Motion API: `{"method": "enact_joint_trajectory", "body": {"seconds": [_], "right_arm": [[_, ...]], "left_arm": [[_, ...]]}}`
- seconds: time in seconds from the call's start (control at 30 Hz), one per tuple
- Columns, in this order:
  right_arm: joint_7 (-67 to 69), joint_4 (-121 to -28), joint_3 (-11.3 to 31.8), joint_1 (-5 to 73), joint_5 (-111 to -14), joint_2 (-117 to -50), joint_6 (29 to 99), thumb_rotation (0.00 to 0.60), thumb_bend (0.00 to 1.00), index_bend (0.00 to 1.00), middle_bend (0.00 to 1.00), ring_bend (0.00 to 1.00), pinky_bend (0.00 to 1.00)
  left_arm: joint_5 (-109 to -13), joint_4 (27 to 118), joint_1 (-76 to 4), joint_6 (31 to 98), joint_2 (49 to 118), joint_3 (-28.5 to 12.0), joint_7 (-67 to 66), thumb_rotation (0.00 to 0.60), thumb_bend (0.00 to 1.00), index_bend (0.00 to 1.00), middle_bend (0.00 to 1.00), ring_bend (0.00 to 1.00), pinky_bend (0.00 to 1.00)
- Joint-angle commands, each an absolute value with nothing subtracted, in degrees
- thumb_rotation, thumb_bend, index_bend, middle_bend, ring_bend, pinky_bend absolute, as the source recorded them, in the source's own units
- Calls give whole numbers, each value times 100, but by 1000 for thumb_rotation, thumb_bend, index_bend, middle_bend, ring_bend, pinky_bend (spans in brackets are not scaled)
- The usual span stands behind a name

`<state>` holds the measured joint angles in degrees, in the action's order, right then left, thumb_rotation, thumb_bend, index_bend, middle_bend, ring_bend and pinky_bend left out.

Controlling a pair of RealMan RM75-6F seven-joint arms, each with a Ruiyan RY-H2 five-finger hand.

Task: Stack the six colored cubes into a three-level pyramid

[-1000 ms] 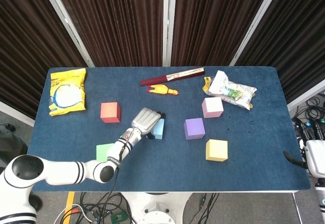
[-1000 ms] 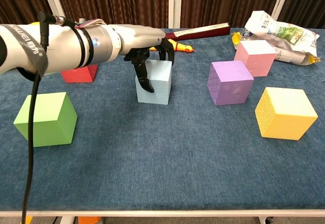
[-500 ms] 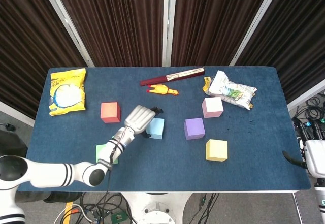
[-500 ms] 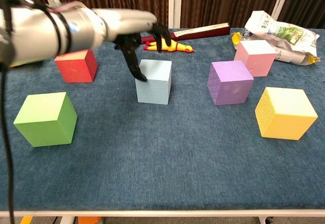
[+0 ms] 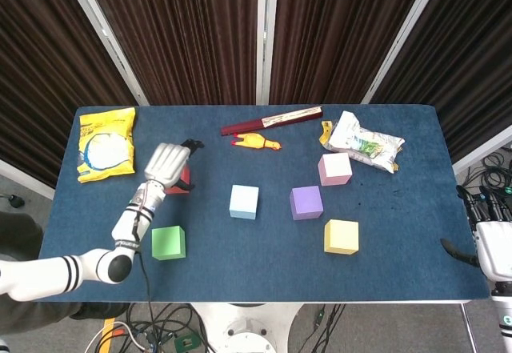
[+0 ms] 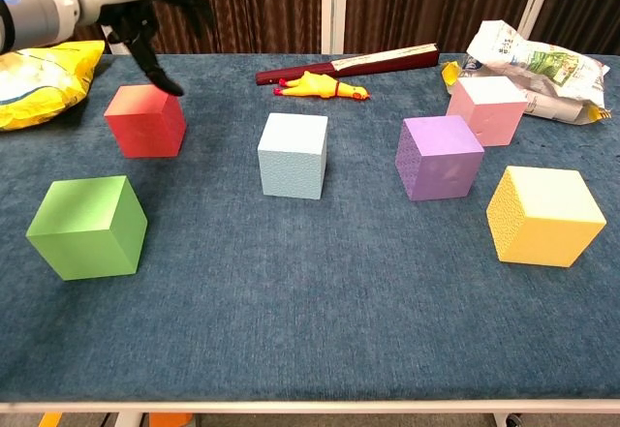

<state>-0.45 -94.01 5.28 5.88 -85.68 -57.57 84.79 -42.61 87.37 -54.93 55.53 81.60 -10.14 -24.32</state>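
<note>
The left hand (image 5: 167, 163) hovers over the red cube (image 6: 145, 119), its dark fingertips (image 6: 163, 80) spread apart just above the cube's top and holding nothing; whether a fingertip touches the cube cannot be told. Taking the red cube as landmark: the green cube (image 6: 87, 227) lies nearer the robot, the light blue cube (image 6: 293, 155) to its right, then the purple cube (image 6: 439, 156), with the pink cube (image 6: 486, 109) and yellow cube (image 6: 542, 215) further right still. All six cubes sit apart on the blue table (image 6: 310, 320), none stacked. The right hand (image 5: 494, 245) shows only at the table's far right edge; its fingers cannot be made out.
</note>
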Motion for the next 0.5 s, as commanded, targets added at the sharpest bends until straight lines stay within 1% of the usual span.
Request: {"method": "enact_joint_trajectory", "body": {"seconds": [0.03, 0.3, 0.5], "right_arm": [[-66, -9416, 526, 591, -8580, -5746, 8481, 600, 98, 0, 195, 23, 175], [-92, -9443, 543, 611, -8568, -5731, 8464, 600, 99, 0, 196, 31, 175], [-86, -9425, 531, 604, -8571, -5759, 8468, 600, 98, 0, 196, 31, 175]], "left_arm": [[-3974, 8440, -5459, 5276, 8273, -935, -2482, 600, 0, 209, 206, 777, 799], [-4042, 8584, -5323, 5040, 8099, -901, -2270, 600, 0, 206, 200, 777, 799], [-3844, 8246, -5386, 4896, 8201, -859, -2407, 600, 0, 207, 200, 777, 799]]}}
